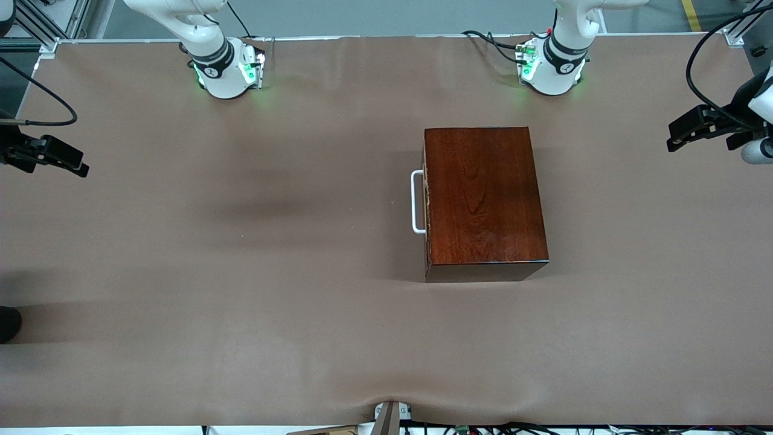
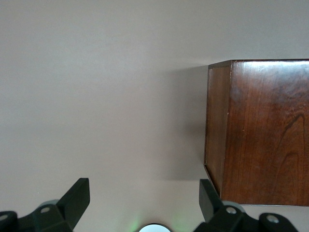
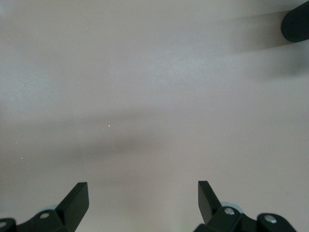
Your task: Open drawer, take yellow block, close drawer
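Front view only: drawer (image 1: pixel 426 202) shut flush in the wooden box (image 1: pixel 483 196), white handle (image 1: pixel 416 202) facing the right arm's end of the table. Box's long axis runs from the arm bases toward the front cam. Yellow block not visible in any view.

Left wrist view: left gripper (image 2: pixel 145 203) over bare table beside box (image 2: pixel 260 130), jaws wide, empty.

Right wrist view: right gripper (image 3: pixel 143 200) over bare table (image 3: pixel 154 96), jaws wide, empty.
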